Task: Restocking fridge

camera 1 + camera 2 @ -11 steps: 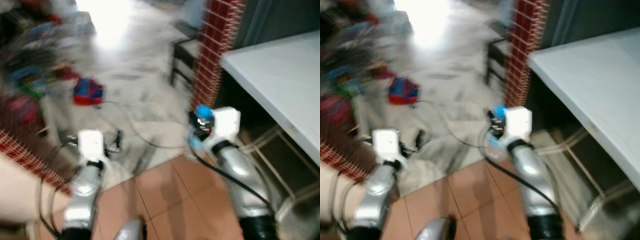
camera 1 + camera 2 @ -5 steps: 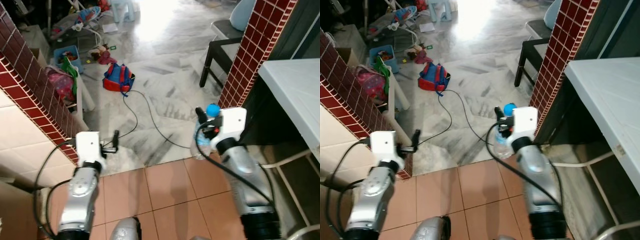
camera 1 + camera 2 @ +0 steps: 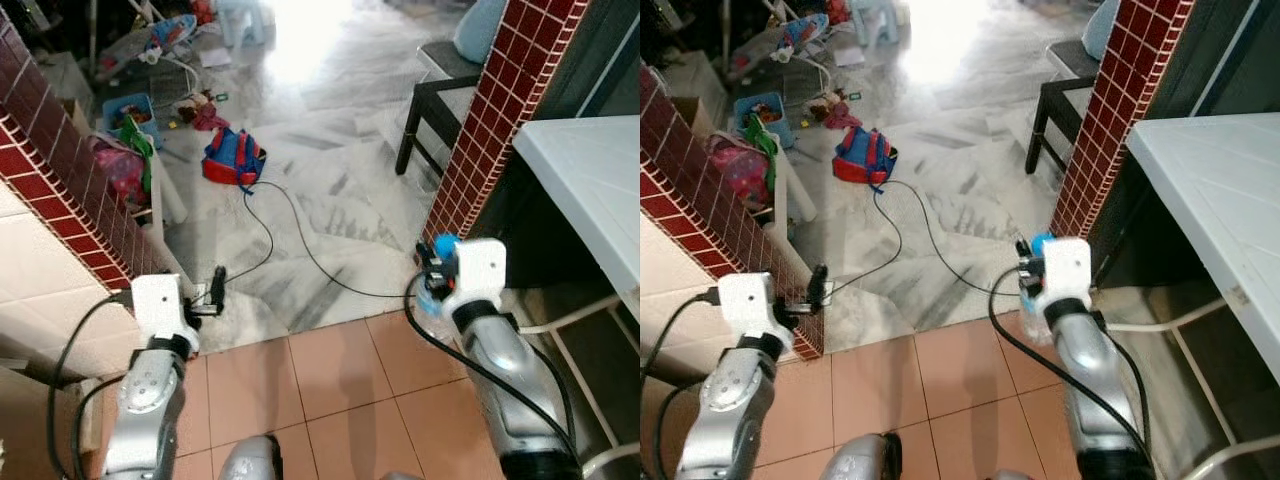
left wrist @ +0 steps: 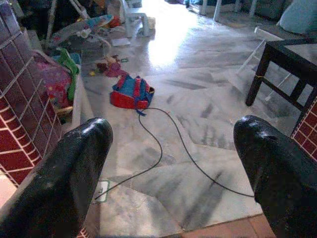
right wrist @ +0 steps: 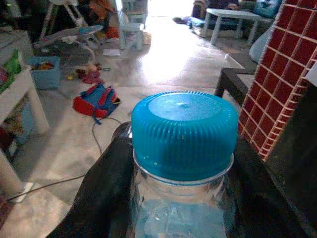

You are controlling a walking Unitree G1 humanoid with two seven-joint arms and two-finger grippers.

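My right gripper (image 3: 436,268) is shut on a clear water bottle with a blue cap (image 3: 443,245), held upright in front of me beside a red brick pillar (image 3: 480,130). In the right wrist view the bottle's cap (image 5: 182,132) sits between the two black fingers (image 5: 106,188). My left gripper (image 3: 217,288) is held low at the left, close to a red brick wall (image 3: 60,190). It is open, and in the left wrist view its fingers (image 4: 69,178) stand wide apart with only floor between them.
A black cable (image 3: 290,235) runs across the marble floor (image 3: 330,120). A red and blue backpack (image 3: 233,157) and toys lie at the far left. A dark table (image 3: 440,85) stands past the pillar. A white counter (image 3: 590,170) is at the right. Terracotta tiles (image 3: 330,380) lie underfoot.
The camera has swung and the blurred view has sharpened. The right gripper with the bottle now sits lower and further right in view; the left gripper sits a little lower.
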